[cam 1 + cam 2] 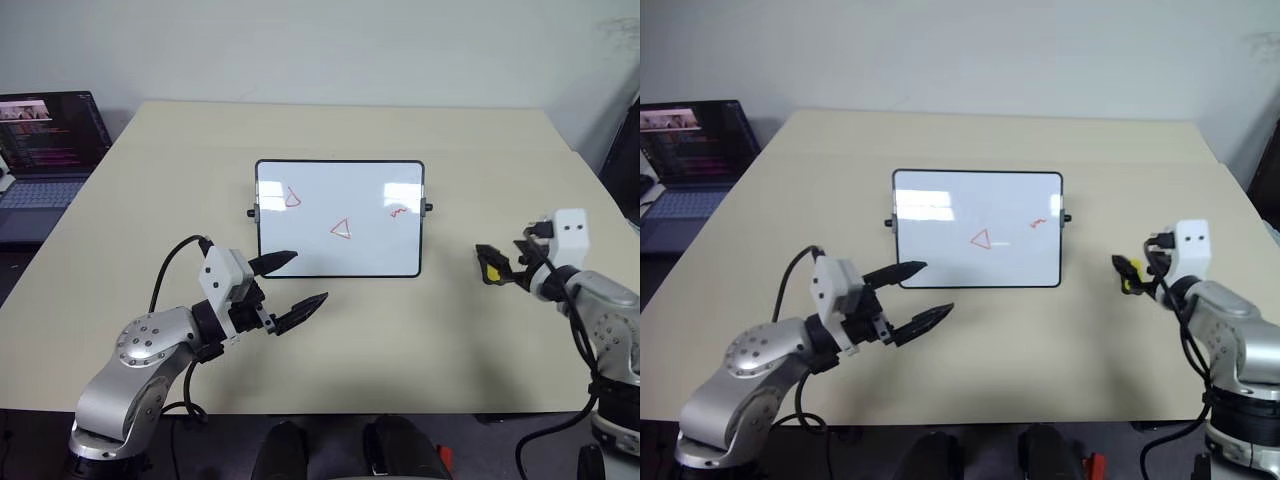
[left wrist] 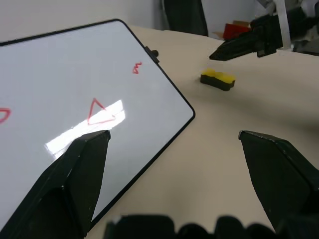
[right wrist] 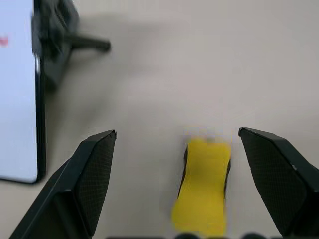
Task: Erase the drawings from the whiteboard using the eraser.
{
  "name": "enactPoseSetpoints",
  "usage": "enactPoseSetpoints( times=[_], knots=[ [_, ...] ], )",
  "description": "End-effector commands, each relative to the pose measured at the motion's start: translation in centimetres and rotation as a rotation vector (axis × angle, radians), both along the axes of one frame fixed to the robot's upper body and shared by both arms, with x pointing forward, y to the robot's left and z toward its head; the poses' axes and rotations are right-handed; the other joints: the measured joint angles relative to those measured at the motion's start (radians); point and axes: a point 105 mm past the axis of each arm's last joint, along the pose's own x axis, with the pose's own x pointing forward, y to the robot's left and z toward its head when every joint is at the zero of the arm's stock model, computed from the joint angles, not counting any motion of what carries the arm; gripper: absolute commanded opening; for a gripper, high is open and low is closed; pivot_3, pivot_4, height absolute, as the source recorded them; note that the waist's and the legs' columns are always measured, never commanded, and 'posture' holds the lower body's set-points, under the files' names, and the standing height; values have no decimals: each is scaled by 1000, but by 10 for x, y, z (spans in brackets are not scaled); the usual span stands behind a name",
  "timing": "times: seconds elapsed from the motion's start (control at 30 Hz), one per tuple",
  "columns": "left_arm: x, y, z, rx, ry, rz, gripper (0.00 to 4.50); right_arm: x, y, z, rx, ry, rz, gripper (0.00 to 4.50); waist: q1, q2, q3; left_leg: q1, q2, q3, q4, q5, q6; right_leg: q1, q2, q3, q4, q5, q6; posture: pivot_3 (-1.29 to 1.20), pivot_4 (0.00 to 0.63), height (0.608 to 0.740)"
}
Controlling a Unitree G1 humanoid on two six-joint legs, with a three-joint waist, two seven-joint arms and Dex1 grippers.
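A: Eraser [image 3: 203,186] position?
B: On the table [image 1: 400,340], right of the whiteboard [image 1: 340,218], below the spread fingers of the right gripper [image 3: 177,139], untouched.
A: Left gripper [image 1: 297,282]?
B: Spread, empty, by the board's near left corner.
A: Differences between views?
B: Left eye shows three red drawings [image 1: 342,229]; right eye loses one in glare. Laptop [image 1: 45,150] text unreadable.

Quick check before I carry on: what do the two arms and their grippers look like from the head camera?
Both arms have rounded silver-grey metal shells with round joint caps and loose black cables. Each wrist bears a white box-shaped housing. The left gripper and right gripper each have two black, tapering, pointed fingers on a black base. The wrist views show a finely textured finger surface.
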Motion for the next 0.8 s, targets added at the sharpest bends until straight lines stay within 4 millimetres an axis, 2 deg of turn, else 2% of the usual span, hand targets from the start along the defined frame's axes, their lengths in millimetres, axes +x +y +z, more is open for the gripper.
enactPoseSetpoints(
  times=[0.03, 0.23, 0.57, 0.6, 0.67, 0.8],
  knots=[
    [-7, -2, 8, -18, -33, -7, 4500, 2, -5, -1, -19, -26, -44, 4306, 2, 0, 0, 0, 0, 0, 0, 0, 0, 0, 0, 0, 0, 0, 0, 0, 150, 740],
    [-7, -14, 9, -38, -43, -8, 4500, 13, -20, -32, -67, 21, -106, 4306, 2, 0, 0, -1, 0, 0, 0, 0, 0, 0, -1, 0, -1, 0, 0, 0, 150, 740],
    [-3, -24, 9, -51, -40, -36, 4500, 20, -28, -42, -42, 30, -134, 4306, 0, 0, 0, 0, 0, 1, 0, 0, 0, 0, 0, 0, 0, 1, -3, 0, 150, 740],
    [-3, -24, 8, -50, -39, -37, 4500, 21, -28, -42, -37, 29, -136, 3928, -1, 0, 0, 0, 0, 1, 0, 0, 0, 0, 0, 1, 1, 1, -3, 0, 150, 740],
    [-3, -22, 6, -43, -35, -40, 4500, 24, -26, -43, -37, 33, -128, 3460, -1, 0, 0, 1, 0, 1, 0, 0, 0, 0, 0, 1, 1, 2, -3, 0, 150, 740],
    [-4, -21, 5, -41, -33, -39, 4500, 28, -21, -47, -32, 44, -129, 1939, -1, 0, 0, 1, 0, 1, 0, 0, 0, 0, 0, 1, 1, 2, -3, 0, 150, 740]
  ],
)
